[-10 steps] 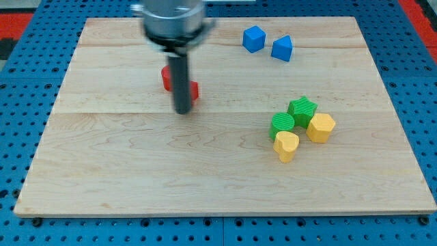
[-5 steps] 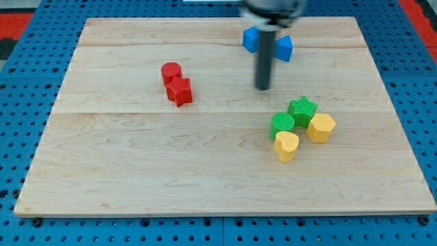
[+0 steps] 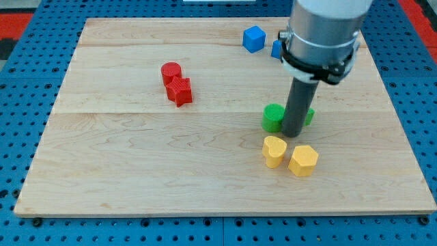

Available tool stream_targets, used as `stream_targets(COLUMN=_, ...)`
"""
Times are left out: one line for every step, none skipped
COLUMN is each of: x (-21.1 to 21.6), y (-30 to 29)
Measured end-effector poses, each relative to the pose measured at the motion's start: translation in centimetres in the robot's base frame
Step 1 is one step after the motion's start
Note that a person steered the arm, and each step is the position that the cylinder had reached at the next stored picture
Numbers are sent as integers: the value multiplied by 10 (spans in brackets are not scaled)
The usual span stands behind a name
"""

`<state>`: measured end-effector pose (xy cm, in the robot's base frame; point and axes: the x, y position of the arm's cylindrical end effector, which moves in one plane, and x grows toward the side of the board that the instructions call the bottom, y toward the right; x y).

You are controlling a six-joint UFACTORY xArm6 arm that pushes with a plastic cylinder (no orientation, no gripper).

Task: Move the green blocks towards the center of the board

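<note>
My tip (image 3: 295,133) rests on the board right of centre, between the two green blocks. The green round block (image 3: 273,117) touches the rod on its left side. The green star block (image 3: 309,116) is mostly hidden behind the rod, with only its right edge showing. A yellow heart block (image 3: 274,151) and a yellow hexagon block (image 3: 303,160) lie just below my tip, toward the view's bottom.
A red round block (image 3: 171,71) and a red star block (image 3: 180,91) sit together left of centre. A blue cube (image 3: 254,38) lies near the top edge. A second blue block (image 3: 276,48) is partly hidden behind the arm. The wooden board (image 3: 136,171) lies on a blue pegboard.
My tip swept from the left, past the top centre, down into the green and yellow cluster. The green blocks shifted up and left. The yellow blocks moved down and left.
</note>
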<state>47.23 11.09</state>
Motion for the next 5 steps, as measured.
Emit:
stream_targets(x=-1, y=-18)
stream_targets(x=2, y=56)
stream_targets(x=-17, y=97)
stream_targets(x=-17, y=59)
stream_targets(x=-9, y=-36)
